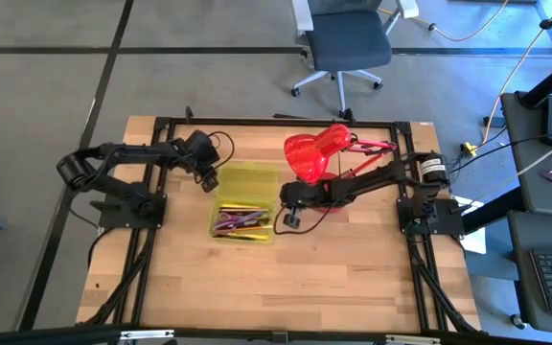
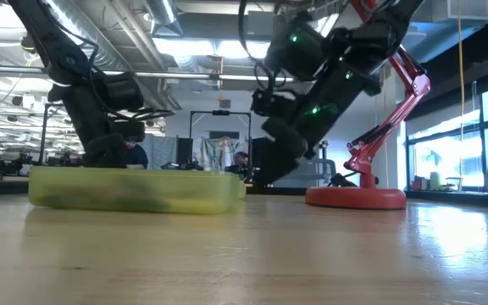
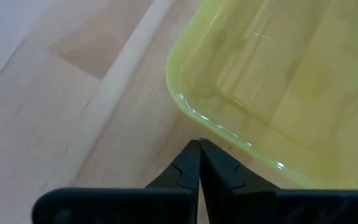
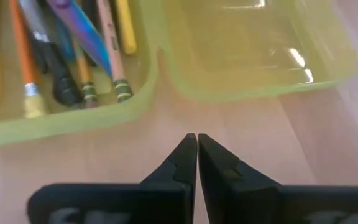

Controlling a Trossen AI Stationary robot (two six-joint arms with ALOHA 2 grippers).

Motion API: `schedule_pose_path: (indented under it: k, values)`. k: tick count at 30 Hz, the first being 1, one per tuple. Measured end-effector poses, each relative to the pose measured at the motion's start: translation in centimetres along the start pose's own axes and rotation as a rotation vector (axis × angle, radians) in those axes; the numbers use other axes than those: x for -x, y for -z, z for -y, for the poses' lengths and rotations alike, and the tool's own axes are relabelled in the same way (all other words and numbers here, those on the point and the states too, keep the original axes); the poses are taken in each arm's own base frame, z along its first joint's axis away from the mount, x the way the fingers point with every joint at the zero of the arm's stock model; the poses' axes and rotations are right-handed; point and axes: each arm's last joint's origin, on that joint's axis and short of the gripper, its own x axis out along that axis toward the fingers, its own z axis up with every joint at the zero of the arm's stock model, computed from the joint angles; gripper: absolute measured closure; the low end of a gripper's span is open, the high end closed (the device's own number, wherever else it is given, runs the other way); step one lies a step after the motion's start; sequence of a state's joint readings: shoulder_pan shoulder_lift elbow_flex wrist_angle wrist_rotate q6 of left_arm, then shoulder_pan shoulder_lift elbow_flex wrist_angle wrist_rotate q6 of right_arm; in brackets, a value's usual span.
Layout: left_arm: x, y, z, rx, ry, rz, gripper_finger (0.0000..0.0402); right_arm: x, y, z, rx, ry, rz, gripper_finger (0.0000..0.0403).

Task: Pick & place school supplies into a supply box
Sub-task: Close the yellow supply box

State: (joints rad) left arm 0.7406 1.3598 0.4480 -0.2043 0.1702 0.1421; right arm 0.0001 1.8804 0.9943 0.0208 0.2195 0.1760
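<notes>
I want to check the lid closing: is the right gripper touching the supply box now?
Apart. The right wrist view shows bare table wood between the shut right gripper and the supply box.

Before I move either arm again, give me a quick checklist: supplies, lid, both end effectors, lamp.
1. School supplies inside the supply box: ok.
2. Lid shut: not ok, it lies open flat beside the tray.
3. Left end effector empty: ok, shut on nothing, beside the lid's corner.
4. Right end effector empty: ok, shut, above bare table beside the box.
5. Stray supplies on table: ok, none seen.
6. Red desk lamp clear of right arm: cannot tell.
</notes>
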Motion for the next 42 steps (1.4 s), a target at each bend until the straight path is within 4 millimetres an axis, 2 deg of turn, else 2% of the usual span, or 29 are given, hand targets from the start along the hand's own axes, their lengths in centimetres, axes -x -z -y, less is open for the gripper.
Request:
schedule_pose_path:
  k: [8, 16, 22, 26, 31, 35, 42]
  values:
    - [0.1, 0.0, -0.7, -0.078, 0.069, 0.039, 0.0398, -2.4, 0.8, 0.9, -0.032, 0.020, 0.003, 0.0370]
    - [0.1, -0.1, -0.7, -0.063, 0.064, 0.052, 0.0398, -2.5, 0.8, 1.5, -0.039, 0.032, -0.013, 0.0318]
    - [0.0, -0.3, -0.8, -0.048, 0.058, 0.068, 0.0394, -2.5, 0.8, 1.6, -0.038, 0.034, -0.015, 0.0303]
    - [0.0, -0.3, -0.8, -0.048, 0.058, 0.069, 0.0362, -2.5, 0.8, 1.6, -0.038, 0.034, -0.016, 0.0302]
    - [0.1, -0.3, -0.7, -0.026, 0.073, 0.071, 0.0291, -2.5, 0.8, 1.6, -0.035, 0.035, -0.015, 0.0303]
    - [0.1, -0.2, -0.4, -0.075, 0.150, 0.075, 0.0246, -2.5, 0.7, 1.6, -0.038, 0.033, 0.000, 0.0298]
    - [-0.1, -0.3, 1.0, -0.176, 0.172, 0.061, 0.0215, -2.5, 0.7, 1.6, -0.040, 0.033, 0.005, 0.0295]
